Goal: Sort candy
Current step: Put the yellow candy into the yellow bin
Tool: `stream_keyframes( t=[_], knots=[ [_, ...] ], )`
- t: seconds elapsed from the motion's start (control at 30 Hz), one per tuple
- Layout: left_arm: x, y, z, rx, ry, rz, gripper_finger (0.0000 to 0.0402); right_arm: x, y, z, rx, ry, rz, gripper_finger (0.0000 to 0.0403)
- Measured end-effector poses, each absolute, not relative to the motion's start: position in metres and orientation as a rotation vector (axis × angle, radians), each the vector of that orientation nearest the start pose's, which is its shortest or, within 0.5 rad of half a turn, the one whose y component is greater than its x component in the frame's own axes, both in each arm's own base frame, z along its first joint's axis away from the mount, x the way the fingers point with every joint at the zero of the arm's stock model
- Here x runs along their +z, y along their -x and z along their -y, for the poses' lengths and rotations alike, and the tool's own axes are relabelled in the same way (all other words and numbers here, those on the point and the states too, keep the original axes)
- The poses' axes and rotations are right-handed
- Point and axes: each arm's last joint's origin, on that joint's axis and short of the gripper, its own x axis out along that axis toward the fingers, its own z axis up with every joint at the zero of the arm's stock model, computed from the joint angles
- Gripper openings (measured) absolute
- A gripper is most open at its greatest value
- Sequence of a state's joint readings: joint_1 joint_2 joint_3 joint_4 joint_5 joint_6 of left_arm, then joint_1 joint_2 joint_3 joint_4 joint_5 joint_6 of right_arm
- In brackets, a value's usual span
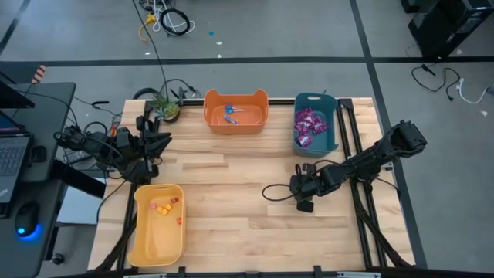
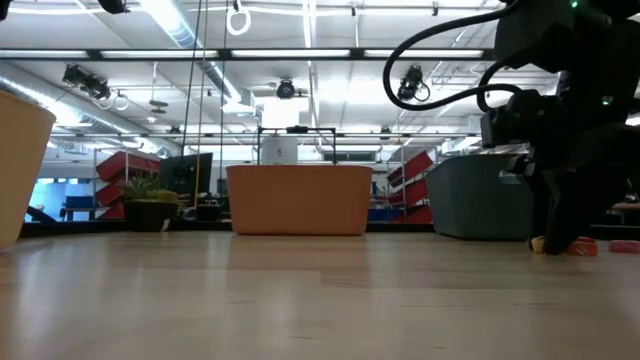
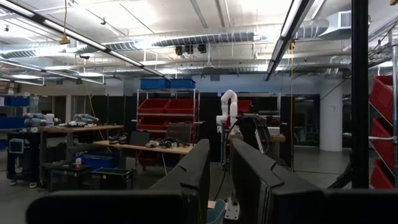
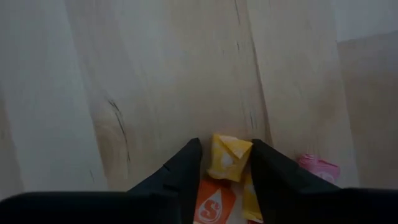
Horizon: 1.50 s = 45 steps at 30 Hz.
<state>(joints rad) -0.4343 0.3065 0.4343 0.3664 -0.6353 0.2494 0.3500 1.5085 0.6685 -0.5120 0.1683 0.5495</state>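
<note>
My right gripper (image 1: 305, 202) is down on the table's right half, in front of the teal bin (image 1: 315, 143). Its fingers are closing on small wrapped pieces of candy: a yellow one (image 4: 228, 158) and an orange one (image 4: 212, 208) behind it. A pink piece (image 4: 318, 168) lies loose on the wood beside them. In the low view the right gripper (image 2: 560, 238) stands on the table with a yellow piece (image 2: 537, 244) and a red piece (image 2: 584, 247) at its foot. My left gripper (image 3: 219, 177) waits at the table's left edge, pointing level into the room, its fingers slightly apart and touching nothing. My right gripper has the yellow piece (image 4: 219, 163) between its two fingers, one on each side. The orange piece sits farther back in the same gap. The fingers come from above, slanting down toward the table. Whether the pieces are off the wood, I cannot tell.
The orange bin (image 1: 235, 123) at the far middle holds blue lollipops (image 1: 230, 114). The teal bin holds purple packets (image 1: 307, 123). The yellow bin (image 1: 147, 239) at the near left holds small orange and red pieces (image 1: 164, 207). A potted plant (image 1: 164, 106) stands at the far left corner.
</note>
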Motion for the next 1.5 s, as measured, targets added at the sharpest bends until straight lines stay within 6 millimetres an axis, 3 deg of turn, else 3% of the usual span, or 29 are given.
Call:
stream_keyframes(
  t=[0.4,0.8,1.0,1.17,1.5],
  knots=[
    [0.317,-0.083,0.02,0.247,0.006,0.394,0.0067,0.13,-0.22,-0.076,-0.201,-0.13,-1.291,0.005],
    [0.317,-0.083,0.02,0.248,0.006,0.394,0.0067,0.135,-0.22,-0.076,-0.211,-0.171,-1.253,0.0046],
    [0.317,-0.083,0.02,0.248,0.006,0.394,0.0067,0.15,-0.232,-0.078,-0.199,-0.198,-1.173,0.0046],
    [0.317,-0.083,0.02,0.248,0.006,0.394,0.0067,0.165,-0.252,-0.082,-0.158,-0.192,-0.992,0.0046],
    [0.317,-0.083,0.02,0.248,0.01,0.401,0.0067,0.209,-0.293,-0.081,-0.039,-0.178,-0.429,0.0046]
  ],
)
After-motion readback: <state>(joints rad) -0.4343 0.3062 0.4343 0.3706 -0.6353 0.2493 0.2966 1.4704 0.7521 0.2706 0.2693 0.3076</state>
